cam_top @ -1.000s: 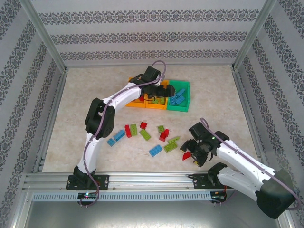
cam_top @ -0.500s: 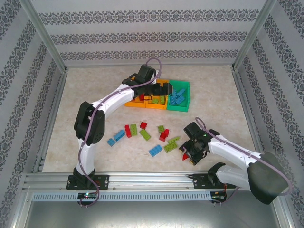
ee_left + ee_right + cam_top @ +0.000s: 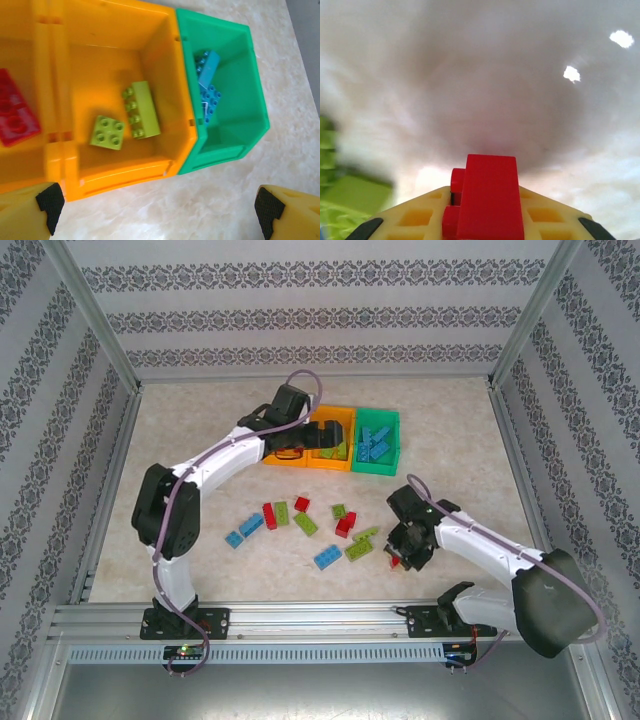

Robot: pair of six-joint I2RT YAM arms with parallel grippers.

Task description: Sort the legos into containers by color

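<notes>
- Pinched a red brick (image 3: 487, 195) in the right gripper (image 3: 405, 558), low at the tabletop (image 3: 460, 430), front right, just right of the scattered bricks.
- Judged the step in hand to be the pick-up of that brick; in the right wrist view, saw it sitting centred between the fingers, glossy and boxy, studs showing on its left side.
- Best lifted straight up first, to avoid nudging the nearest green brick (image 3: 362, 542) just beside; then carried high over the scatter toward the back.
- Probably meant for the left orange bin (image 3: 20, 45), where another red piece (image 3: 15, 112) already lay; best released low over the bin's middle to stop a bounce.
- Found the left gripper (image 3: 162, 212) spread wide and empty, hung above the bins' near edge; likely needed that space cleared before any drop, to avoid a knock between arms.
- Showed three open bins touching in a row at the back of the tabletop: two lime green bricks (image 3: 142, 110) in the middle orange bin (image 3: 162, 65), several blue bricks (image 3: 207, 95) piled in the green bin (image 3: 242, 85).
- Counted about twelve loose bricks (image 3: 306, 524) mid-tabletop: red, blue and lime green, small, studded, mostly rectangular, colours mixed, lying near one another at odd angles.
- Reckoned the sorting roughly half done.
</notes>
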